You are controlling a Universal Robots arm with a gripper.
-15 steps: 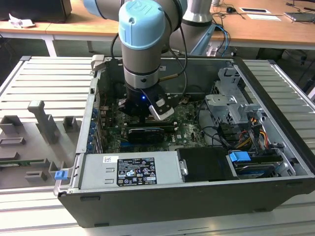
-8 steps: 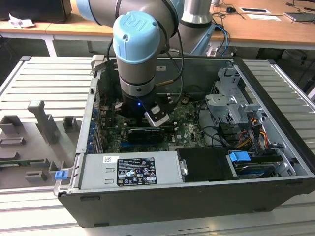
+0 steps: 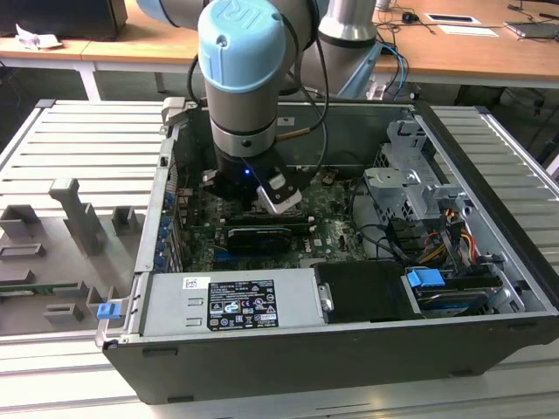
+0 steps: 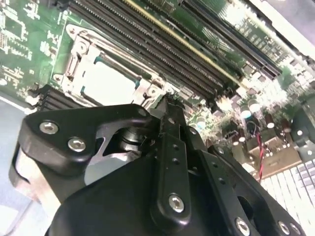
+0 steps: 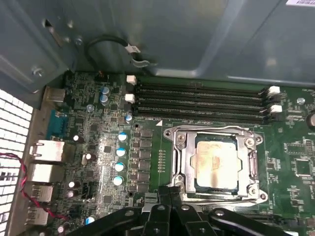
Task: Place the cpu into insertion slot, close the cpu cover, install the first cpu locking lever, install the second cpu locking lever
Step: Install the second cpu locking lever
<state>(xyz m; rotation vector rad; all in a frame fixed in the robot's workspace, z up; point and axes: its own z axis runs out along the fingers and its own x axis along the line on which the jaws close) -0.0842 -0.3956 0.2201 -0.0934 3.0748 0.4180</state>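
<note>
Here the cpu (image 5: 216, 163) is seen seated in the insertion slot (image 5: 198, 184) on the motherboard (image 5: 162, 147), with the cpu cover (image 5: 215, 133) lying closed as a frame around it, just beside the long memory slots (image 5: 202, 101). The gripper (image 5: 170, 192) is held low inside the computer case (image 3: 489, 262), its fingers brought together with nothing between them, the tips at the cover's edge.

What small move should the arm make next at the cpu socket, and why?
Probably ease the hand sideways along the socket edge to press a locking lever down. The cpu already sits in the insertion slot, the cpu cover lies flat around it, and the fingertips are at the cover's near edge.
</note>
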